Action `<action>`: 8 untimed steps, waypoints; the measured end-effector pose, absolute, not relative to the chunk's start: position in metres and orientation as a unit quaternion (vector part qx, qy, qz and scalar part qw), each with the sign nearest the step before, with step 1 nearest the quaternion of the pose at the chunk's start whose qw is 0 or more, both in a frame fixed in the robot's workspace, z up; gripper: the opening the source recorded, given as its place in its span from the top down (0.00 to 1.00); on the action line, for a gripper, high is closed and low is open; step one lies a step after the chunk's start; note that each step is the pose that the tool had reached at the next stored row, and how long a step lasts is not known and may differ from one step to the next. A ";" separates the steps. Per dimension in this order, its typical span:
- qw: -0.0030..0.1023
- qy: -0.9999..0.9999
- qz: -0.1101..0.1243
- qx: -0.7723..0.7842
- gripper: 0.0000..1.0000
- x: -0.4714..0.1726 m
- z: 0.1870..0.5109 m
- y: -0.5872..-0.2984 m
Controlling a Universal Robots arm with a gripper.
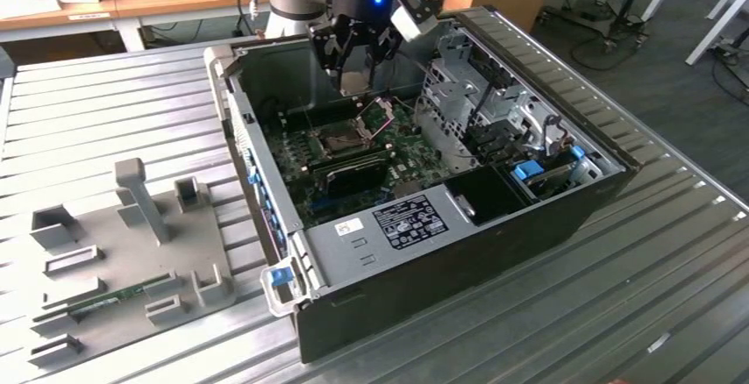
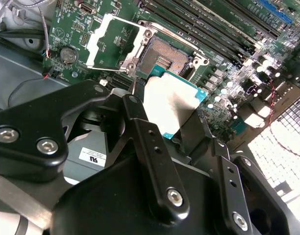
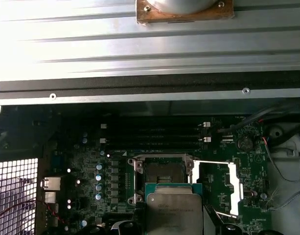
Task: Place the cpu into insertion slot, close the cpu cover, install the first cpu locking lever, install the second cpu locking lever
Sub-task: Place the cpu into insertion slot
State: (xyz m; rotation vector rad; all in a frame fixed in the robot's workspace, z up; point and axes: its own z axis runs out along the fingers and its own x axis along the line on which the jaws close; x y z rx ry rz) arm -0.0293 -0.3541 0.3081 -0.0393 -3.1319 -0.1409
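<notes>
one cpu (image 2: 172, 105), dull grey top facing out, hung pinched by two opposite edges between the black fingers (image 2: 145, 142) of the gripper (image 2: 162, 110), held clear above the motherboard (image 1: 339, 169) and not yet seated. in the second wrist view the chip sat just beside the insertion slot (image 2: 164, 56), which lay bare with its contact field showing. the cpu cover (image 2: 98, 41) stood flipped open next to the slot, its window framing green board. this view gave the fingers' grip on the chip at close range.

the first wrist view looked over the chip's flat top to the same slot. it showed the cover folded out to one side, near a round coin battery (image 3: 244, 143), with a row of long memory slots (image 3: 154, 139) running along another side of the slot.

the exterior view took in the wider scene. the arm reached down into an open computer case (image 1: 468, 252) lying on its side on a ribbed metal table (image 1: 105, 112), with the gripper well above the board. a grey fixture plate (image 1: 129, 252) with upright blocks rested on the table at the exterior view's left, apart from the case.
</notes>
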 end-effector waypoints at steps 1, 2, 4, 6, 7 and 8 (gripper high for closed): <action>0.003 -0.999 -0.045 -0.013 0.46 -0.029 0.308 -0.354; 0.003 -0.999 -0.045 -0.013 0.46 -0.029 0.307 -0.354; 0.003 -0.999 -0.045 -0.013 0.46 -0.029 0.306 -0.354; 0.003 -0.999 -0.045 -0.013 0.46 -0.029 0.306 -0.354; 0.003 -0.999 -0.045 -0.013 0.46 -0.029 0.306 -0.354; 0.003 -0.999 -0.045 -0.013 0.46 -0.029 0.306 -0.354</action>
